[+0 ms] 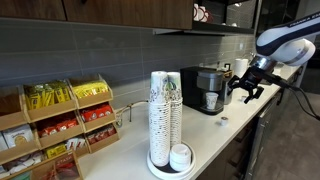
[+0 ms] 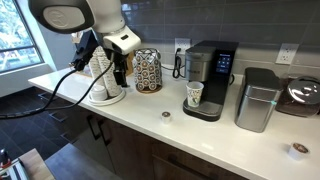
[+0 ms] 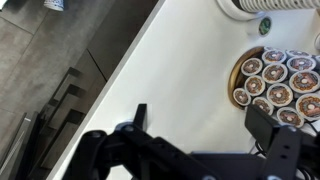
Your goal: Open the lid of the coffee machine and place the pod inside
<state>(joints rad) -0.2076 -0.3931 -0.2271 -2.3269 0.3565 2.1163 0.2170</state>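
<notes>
Approach step: lid not yet opened, no pod in hand.

Long smooth white countertop [image 2: 230,140] carries the boxy black-and-silver plastic coffee machine [image 2: 208,80], which sits well apart from our arm, with its silver hinged lid [image 2: 212,47] flat and shut. The round dark pod holder [image 3: 280,85], packed with brown-topped disc pods [image 3: 275,93], sits near our black two-finger gripper [image 3: 200,115], which hangs spread wide and empty over bare counter. Next, we reckon: cross to the machine, catch the lid's front edge and lift.
</notes>
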